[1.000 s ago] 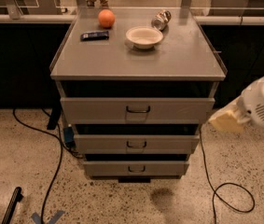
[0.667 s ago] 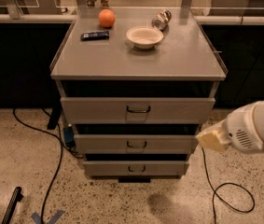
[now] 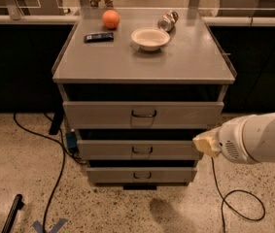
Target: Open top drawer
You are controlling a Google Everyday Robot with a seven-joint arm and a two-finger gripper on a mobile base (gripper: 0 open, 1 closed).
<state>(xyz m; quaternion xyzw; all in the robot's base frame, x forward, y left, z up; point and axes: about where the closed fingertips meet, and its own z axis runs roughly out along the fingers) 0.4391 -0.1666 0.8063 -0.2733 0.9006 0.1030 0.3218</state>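
Observation:
The top drawer (image 3: 108, 114) is the widest of three grey metal drawers in a cabinet, with a small dark wire handle (image 3: 144, 114) at its centre. It stands a little way out under the cabinet top. My gripper (image 3: 204, 142) is at the end of the white arm coming in from the right. It sits low, in front of the right end of the middle drawer (image 3: 108, 149), below and right of the top drawer's handle. It touches nothing that I can see.
On the cabinet top (image 3: 142, 57) lie an orange (image 3: 111, 19), a dark bar (image 3: 98, 36), a white bowl (image 3: 150, 38) and a tipped can (image 3: 168, 20). The bottom drawer (image 3: 112, 175) is below. Black cables (image 3: 54, 188) run on the speckled floor on both sides.
The arm has moved left from the right edge, bringing the gripper in front of the right end of the middle drawer. The drawers have not moved.

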